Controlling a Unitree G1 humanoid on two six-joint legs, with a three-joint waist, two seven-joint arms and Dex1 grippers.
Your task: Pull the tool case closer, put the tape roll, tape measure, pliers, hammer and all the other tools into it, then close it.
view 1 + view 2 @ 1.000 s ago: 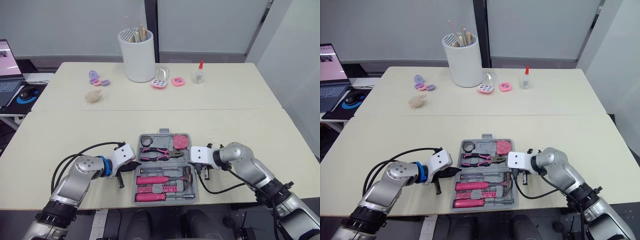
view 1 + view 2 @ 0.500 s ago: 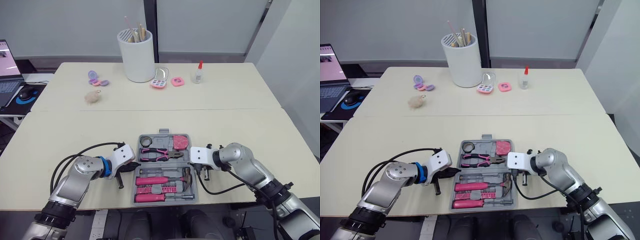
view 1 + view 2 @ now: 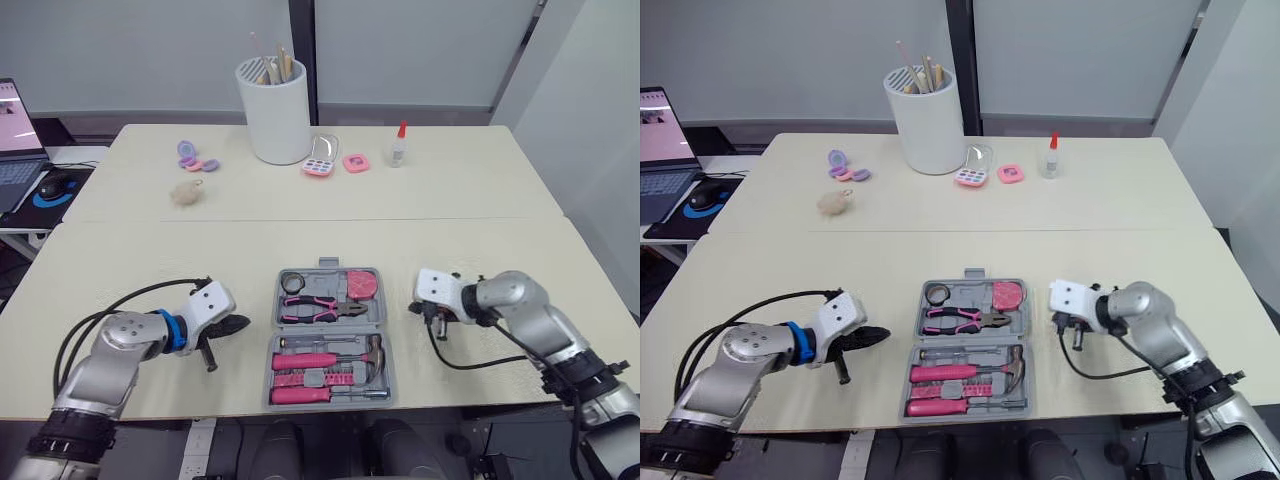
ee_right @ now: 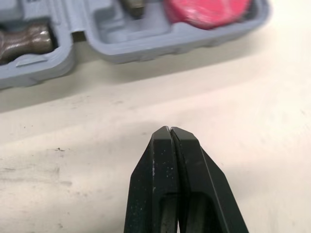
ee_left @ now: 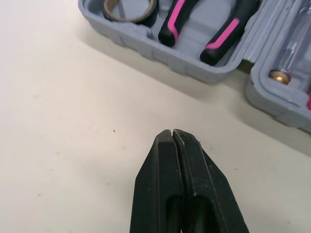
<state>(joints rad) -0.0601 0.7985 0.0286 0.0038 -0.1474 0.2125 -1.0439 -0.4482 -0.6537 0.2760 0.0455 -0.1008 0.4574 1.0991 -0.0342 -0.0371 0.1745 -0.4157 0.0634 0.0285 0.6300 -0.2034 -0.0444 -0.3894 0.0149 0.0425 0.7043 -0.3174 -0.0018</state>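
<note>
1. Tool case lay open and flat by the counter's near edge, about mid-width.
2. Far half held tape roll, pliers and tape measure; near half held hammer and pink-handled drivers. No loose tools seen on the near counter, so packing looked done.
3. Left pincer was closed on nothing, low over bare counter, near the case on the side toward the left edge, not touching it.
4. Right pincer was also closed and empty, near the case on the side toward the right edge, apart from it.
5. Step in hand, as judged: closing the case.
6. To do it well: get both pincers under the outer rim of one half, evenly spaced, and fold it over the hinge slowly.
7. Risk: tools could slide out of their slots mid-fold, or the case could skid toward the near edge; steady the other half and press down until it latches.
</note>
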